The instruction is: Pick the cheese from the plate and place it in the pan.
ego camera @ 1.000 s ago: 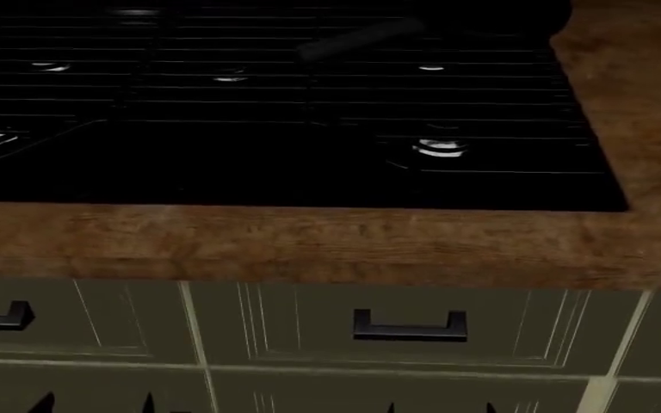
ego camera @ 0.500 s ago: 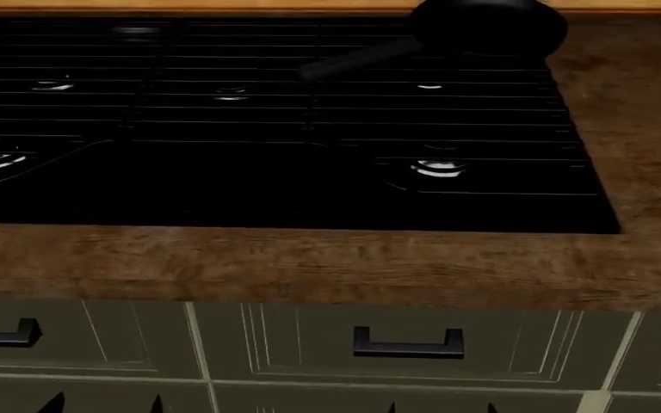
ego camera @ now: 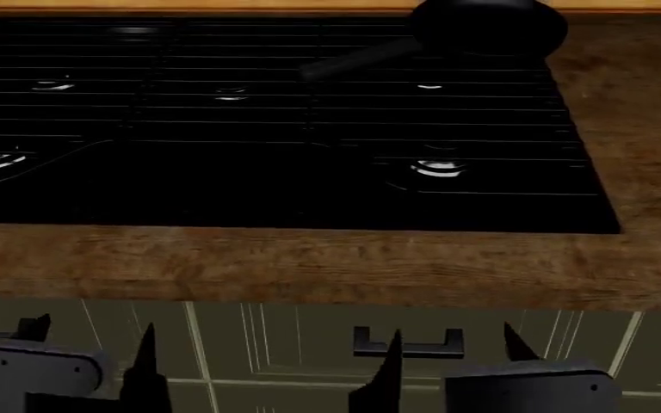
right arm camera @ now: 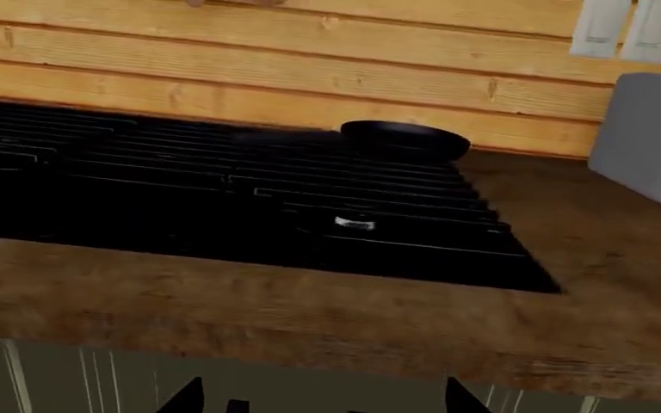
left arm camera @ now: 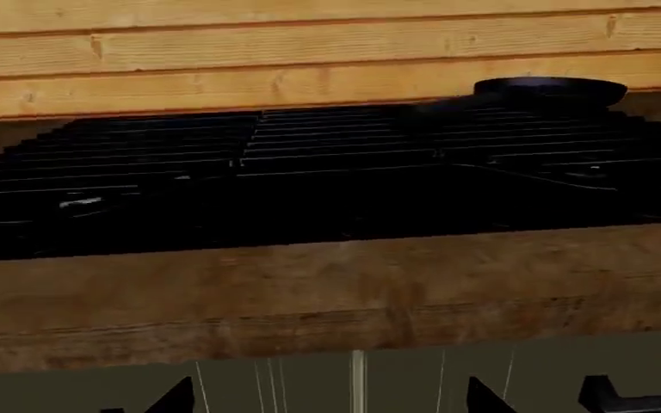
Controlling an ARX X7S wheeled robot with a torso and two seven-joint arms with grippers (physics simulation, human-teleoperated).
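From the head camera I see the round matte black frying pan [ego camera: 489, 24] with its long straight handle sitting at the far right corner of the black gas cooktop [ego camera: 273, 129], and the handle points toward the middle of the grates. The cooktop is set into the brown wooden desk [ego camera: 307, 267], and below the desk edge there are grey-green cabinet fronts [ego camera: 262, 344] with a dark bar handle [ego camera: 409, 342]. Both arms are low, in front of these cabinets. The left end effector [ego camera: 89, 340] has its two dark pointed fingertips well apart, so it is wide and holds nothing. The right end effector [ego camera: 454, 348] is wide in the same way and also empty. In the left wrist camera I see the pan [left arm camera: 549, 89] at the back of the cooktop, just before the light wooden plank wall [left arm camera: 250, 60]. In the right wrist camera the pan [right arm camera: 405, 138] is near this wall too, and a pale grey box-shaped object [right arm camera: 652, 138] stands on the desk to the side of the cooktop. The cheese and the plate I cannot find in any camera.
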